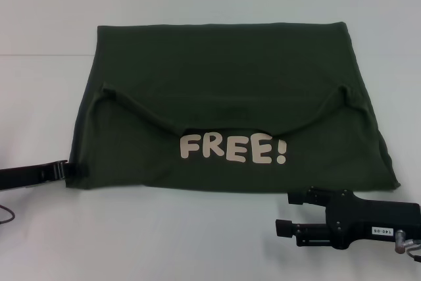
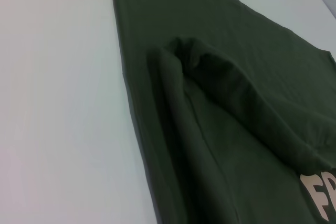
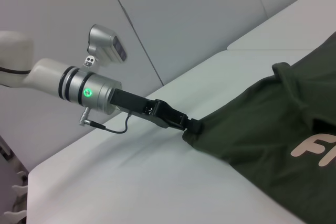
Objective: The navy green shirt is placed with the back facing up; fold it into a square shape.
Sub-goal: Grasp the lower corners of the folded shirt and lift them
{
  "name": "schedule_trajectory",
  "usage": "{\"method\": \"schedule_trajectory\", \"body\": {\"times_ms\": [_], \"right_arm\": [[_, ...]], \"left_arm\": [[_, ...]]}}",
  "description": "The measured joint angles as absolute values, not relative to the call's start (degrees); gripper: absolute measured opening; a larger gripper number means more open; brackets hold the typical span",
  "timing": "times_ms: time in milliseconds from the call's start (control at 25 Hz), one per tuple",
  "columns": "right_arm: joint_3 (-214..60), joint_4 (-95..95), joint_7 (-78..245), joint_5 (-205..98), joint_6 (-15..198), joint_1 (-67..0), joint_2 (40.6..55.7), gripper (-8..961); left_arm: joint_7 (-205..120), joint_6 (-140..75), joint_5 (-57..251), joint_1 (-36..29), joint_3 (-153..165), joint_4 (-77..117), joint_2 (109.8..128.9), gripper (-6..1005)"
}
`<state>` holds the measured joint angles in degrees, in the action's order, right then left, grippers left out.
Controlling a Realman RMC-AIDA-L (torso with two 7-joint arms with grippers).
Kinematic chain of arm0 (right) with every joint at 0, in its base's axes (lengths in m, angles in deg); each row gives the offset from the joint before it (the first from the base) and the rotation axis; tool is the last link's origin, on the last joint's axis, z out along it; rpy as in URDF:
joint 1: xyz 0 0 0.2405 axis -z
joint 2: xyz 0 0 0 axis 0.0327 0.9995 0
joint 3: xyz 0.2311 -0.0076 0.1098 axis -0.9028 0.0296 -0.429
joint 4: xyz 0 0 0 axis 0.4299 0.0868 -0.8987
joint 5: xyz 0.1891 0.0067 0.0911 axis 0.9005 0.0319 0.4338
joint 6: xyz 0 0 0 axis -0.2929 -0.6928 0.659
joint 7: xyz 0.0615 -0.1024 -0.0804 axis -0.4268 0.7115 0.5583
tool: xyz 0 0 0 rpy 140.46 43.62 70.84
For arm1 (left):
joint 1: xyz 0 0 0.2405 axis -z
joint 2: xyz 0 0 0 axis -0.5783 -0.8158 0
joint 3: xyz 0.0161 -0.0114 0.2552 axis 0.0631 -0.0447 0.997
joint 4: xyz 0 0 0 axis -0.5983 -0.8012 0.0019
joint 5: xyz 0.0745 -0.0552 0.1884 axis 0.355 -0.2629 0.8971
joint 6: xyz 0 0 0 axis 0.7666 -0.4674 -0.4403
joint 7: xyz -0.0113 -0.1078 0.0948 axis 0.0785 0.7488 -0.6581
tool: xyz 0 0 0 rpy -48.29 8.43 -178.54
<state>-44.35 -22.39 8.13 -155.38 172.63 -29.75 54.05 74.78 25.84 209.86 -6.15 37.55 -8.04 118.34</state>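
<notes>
Olive-green shirt (image 1: 223,90) lies spread on the white table (image 1: 197,241), near half folded over so the cream "FREE!" lettering (image 1: 233,149) faces up by the near edge. Left gripper (image 1: 71,169) sits at the shirt's near-left corner, fingers still closing on the cloth there; right wrist view confirms the placement (image 3: 191,127). Right gripper (image 1: 284,214) hovers just off the near-right corner, not touching fabric; its fingers are spread wide.
</notes>
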Motion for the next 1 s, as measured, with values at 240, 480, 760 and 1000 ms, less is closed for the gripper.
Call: {"method": "schedule_trajectory", "body": {"times_ms": [240, 480, 760, 1000], "right_arm": [[-44.56, -22.78, 4.23, -155.26, 173.29, -29.76, 53.62, 907], [-47.24, -29.58, -14.83, -155.3, 176.34, -28.96, 50.59, 907], [-46.95, -32.63, -44.76, -160.5, 177.15, -29.55, 41.25, 906], [-47.29, -37.44, -58.79, -171.1, 174.76, -32.86, 38.63, 906]], "left_arm": [[74.72, 25.77, 209.93, -6.18, 37.55, -8.05, 118.27, 103], [74.71, 25.76, 209.94, -6.09, 37.55, -8.05, 118.1, 39], [74.6, 25.77, 209.93, -5.9, 37.54, -8.33, 117.98, 40], [73.84, 25.4, 210.23, -5.55, 37.61, -8.39, 117.98, 40]]}}
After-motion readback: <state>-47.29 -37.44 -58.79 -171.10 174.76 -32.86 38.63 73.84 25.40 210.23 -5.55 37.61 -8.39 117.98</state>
